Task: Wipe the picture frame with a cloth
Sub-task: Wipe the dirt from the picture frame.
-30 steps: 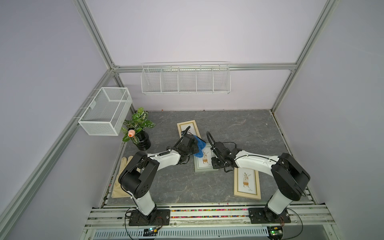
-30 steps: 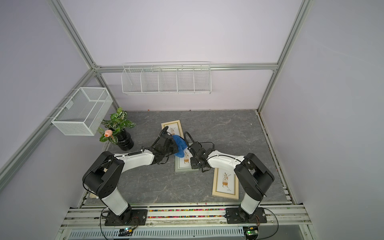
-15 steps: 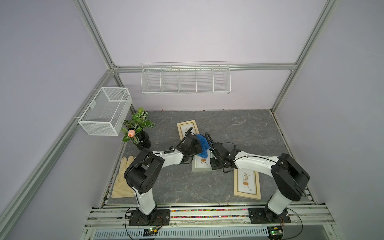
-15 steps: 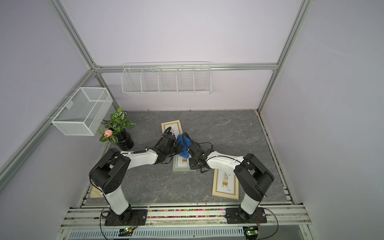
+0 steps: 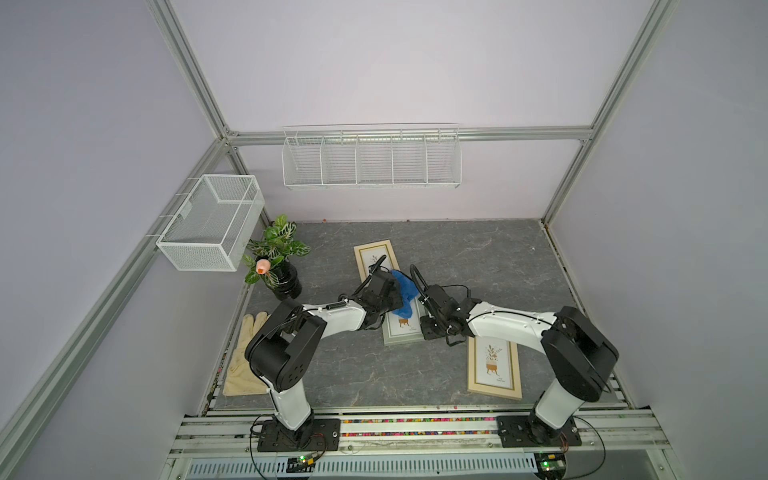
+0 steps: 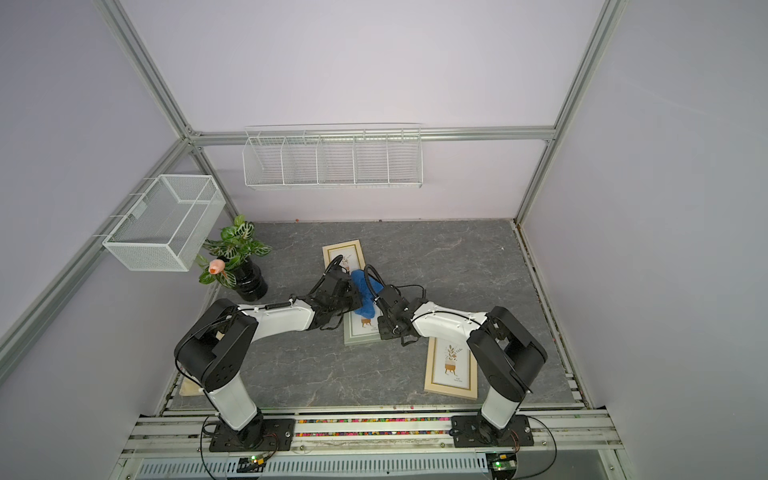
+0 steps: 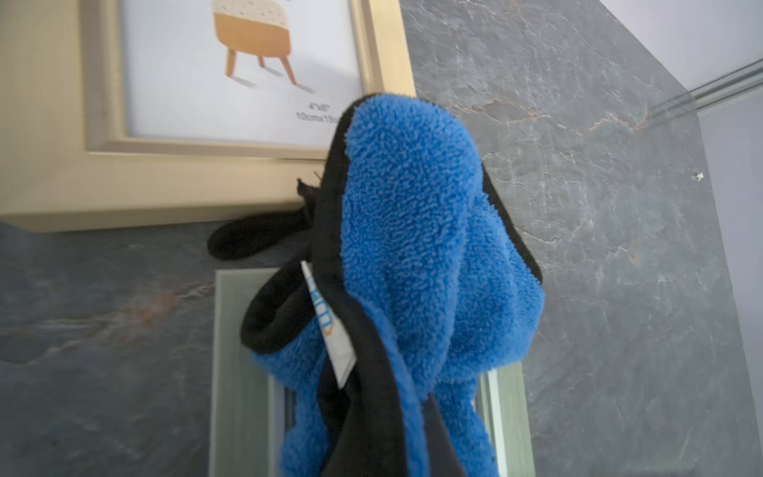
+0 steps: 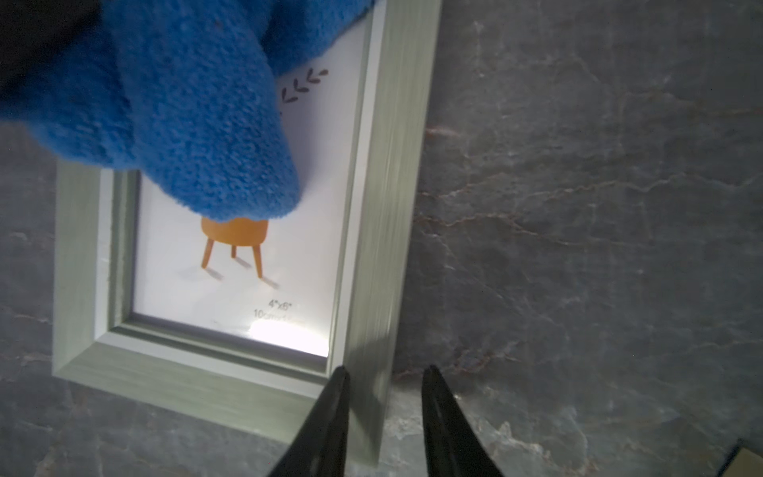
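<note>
Left gripper (image 5: 394, 291): clamped tight on blue cloth (image 7: 413, 227), which hangs down over the glass of grey-green frame (image 8: 82, 247) lying flat. Right gripper (image 8: 386, 380): jaws slightly apart, straddling that frame's side rail at one corner.

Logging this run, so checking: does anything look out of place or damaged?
Nothing spilled or broken. The one stray is a beige glove lying at the left edge of the tabletop, beside the left arm; wiping the grey frame needs only the cloth.
</note>
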`<state>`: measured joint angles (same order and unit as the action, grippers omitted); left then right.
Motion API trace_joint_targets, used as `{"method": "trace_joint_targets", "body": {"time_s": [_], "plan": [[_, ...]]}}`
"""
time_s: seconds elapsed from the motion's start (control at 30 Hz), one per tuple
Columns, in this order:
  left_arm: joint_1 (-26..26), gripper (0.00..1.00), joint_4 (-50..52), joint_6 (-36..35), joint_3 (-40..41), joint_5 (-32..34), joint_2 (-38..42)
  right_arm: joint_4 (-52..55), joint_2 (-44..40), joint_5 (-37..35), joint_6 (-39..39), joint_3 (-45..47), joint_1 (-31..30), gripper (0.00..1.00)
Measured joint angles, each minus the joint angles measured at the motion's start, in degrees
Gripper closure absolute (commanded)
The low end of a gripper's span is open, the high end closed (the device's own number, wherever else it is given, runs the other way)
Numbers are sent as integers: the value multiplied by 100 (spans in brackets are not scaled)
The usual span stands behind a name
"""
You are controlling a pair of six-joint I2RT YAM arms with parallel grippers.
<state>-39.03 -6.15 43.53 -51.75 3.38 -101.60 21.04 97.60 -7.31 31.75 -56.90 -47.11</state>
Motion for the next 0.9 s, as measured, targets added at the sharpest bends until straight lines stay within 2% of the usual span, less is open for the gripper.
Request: {"method": "trace_joint_targets", "body": {"time_s": [0.27, 0.57, 0.8, 0.9], "plan": [[-28, 100, -278, 101, 173, 46, 4, 55, 0, 264, -11, -212, -4, 60], [-37, 100, -407, 125, 251, 87, 24, 122, 293, 107, -4, -501, -4, 55], [-37, 100, -407, 125, 251, 90, 24, 240, 540, -4, -4, -501, -11, 55], [-37, 100, -404, 125, 249, 87, 24, 236, 555, -44, -7, -503, -35, 58]]}}
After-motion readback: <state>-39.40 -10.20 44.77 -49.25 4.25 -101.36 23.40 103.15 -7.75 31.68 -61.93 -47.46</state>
